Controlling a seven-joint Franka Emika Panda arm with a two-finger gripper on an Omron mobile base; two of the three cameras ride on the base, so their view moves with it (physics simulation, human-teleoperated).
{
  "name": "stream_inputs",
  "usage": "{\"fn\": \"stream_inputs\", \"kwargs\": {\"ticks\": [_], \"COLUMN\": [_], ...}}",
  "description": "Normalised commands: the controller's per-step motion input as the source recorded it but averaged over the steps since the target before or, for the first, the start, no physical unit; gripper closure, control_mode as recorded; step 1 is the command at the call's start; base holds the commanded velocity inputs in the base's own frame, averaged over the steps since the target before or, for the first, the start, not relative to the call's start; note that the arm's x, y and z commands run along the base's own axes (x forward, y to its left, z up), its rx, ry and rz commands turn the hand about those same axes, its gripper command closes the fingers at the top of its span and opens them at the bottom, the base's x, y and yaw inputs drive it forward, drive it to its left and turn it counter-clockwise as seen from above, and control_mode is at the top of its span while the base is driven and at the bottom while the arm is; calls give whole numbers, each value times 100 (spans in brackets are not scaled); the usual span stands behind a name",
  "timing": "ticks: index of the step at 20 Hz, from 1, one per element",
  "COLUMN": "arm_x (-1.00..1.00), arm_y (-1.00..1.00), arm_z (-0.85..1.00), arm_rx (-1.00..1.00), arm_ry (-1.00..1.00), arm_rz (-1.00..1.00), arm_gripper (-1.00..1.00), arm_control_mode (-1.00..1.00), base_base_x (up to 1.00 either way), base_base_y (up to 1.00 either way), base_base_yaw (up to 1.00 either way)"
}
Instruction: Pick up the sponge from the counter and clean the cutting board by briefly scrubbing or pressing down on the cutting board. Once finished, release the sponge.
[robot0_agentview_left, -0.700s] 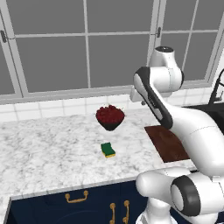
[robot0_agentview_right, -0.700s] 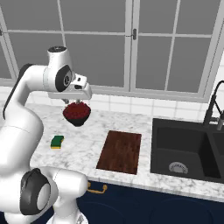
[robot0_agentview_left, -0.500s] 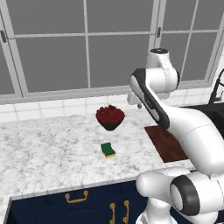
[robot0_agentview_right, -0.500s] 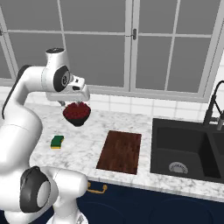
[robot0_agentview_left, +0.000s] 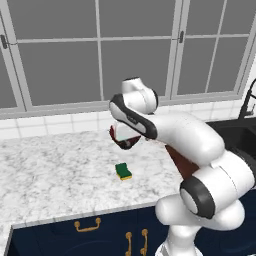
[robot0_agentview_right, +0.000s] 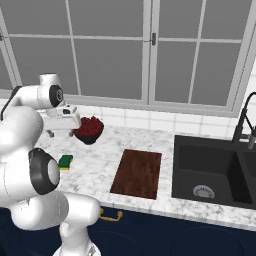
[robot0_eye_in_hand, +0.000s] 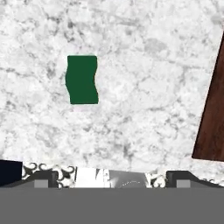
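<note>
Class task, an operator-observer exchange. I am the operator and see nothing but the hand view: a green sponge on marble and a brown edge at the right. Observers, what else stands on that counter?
Observer: A dark bowl of red pieces stands behind the sponge, toward the window.
Operator: Is that brown edge the whole cutting board?
Observer: No. The right base view shows the full cutting board, bare, lying between the sponge and a black sink.
Operator: What is the sponge like from the side?
Observer: In the left base view its green top sits on a yellow base.
Operator: Is the gripper holding anything?
Observer: No, the gripper is open, above the counter.
</note>
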Motion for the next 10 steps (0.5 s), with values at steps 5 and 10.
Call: {"fn": "stream_inputs", "kwargs": {"ticks": [5,10], "arm_x": [20,3], "arm_y": [17,14], "arm_z": [-93,-43], "arm_rx": [23,-4], "arm_ry": [16,10], "arm_rz": [0,0], "arm_gripper": [-100,-100], "arm_control_mode": [-100,-100], "base_base_x": [0,0], "base_base_y": [0,0], "base_base_yaw": [0,0]}}
